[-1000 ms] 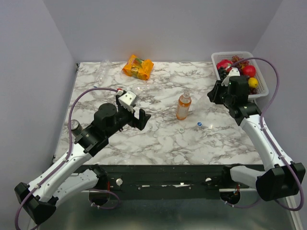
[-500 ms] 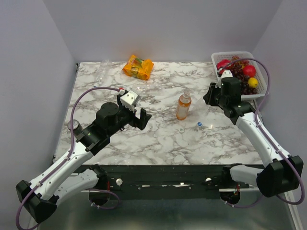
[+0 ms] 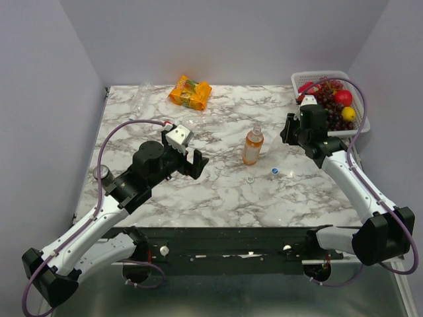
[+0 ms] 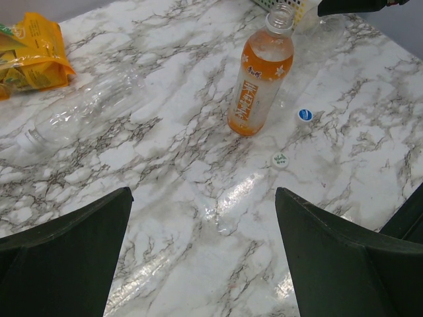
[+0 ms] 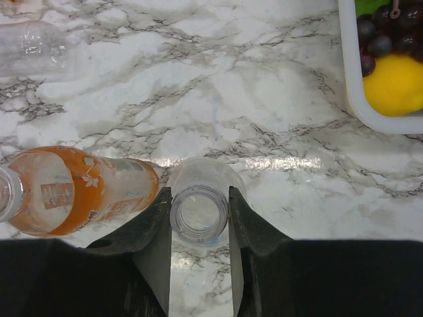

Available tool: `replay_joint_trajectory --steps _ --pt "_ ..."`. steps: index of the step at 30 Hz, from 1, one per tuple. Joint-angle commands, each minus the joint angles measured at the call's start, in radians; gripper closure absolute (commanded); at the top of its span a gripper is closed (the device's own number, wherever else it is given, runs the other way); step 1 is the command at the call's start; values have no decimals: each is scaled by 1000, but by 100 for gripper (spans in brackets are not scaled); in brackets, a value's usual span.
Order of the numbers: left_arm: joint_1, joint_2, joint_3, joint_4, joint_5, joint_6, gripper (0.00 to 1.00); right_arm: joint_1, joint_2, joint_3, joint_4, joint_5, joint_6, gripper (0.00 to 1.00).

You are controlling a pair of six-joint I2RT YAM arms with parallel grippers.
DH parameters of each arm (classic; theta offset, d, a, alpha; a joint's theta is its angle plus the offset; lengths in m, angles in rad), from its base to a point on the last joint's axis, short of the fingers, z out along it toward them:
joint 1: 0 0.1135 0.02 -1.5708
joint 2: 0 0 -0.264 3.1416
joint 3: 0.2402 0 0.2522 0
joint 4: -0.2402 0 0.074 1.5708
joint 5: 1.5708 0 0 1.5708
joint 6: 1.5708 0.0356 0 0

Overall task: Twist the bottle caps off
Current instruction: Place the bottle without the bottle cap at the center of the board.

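My right gripper [image 5: 198, 211] clasps the neck of an uncapped clear bottle [image 5: 201, 173], apparently upright, just beside the orange drink bottle [image 5: 99, 188]; my left gripper [image 4: 203, 211] stands wide open.

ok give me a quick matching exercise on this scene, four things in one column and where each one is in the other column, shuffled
Things
1. orange bottle
2. blue cap
3. upright clear bottle
4. lemon

Places
a. inside the white basket
b. gripped at the neck by the right gripper
c. lying flat on the table, near the white cap
d. standing free on the table, no gripper on it

Pairs: 1-d, 2-c, 3-b, 4-a
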Motion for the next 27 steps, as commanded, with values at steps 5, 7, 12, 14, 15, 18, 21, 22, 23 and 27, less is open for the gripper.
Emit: replay_joint_trajectory --steps 5,7,12,14,15,18,21,22,23,27 --pt "5 3 32 1 -18 -5 1 18 13 18 -5 33 -6 88" --pt "5 5 32 1 -18 -4 1 21 11 20 -5 24 -3 81" --pt "6 7 32 0 -16 -1 1 24 2 20 1 1 0 61" --pt "5 7 32 0 -18 -2 1 24 1 20 5 1 0 57" --pt "5 7 32 0 -18 -2 1 24 1 20 7 1 0 57" --pt "5 7 32 0 -15 -1 1 24 -1 20 7 1 -2 51" --pt "5 8 32 -2 -13 -2 1 23 1 21 7 -7 -5 45" --pt "6 8 32 -2 -12 -1 1 24 2 21 8 -7 -6 44" --pt "5 10 33 -2 -12 -1 1 24 4 21 8 -12 -6 43" --pt "6 10 33 -2 -12 -1 1 24 -1 24 8 -18 -6 40"
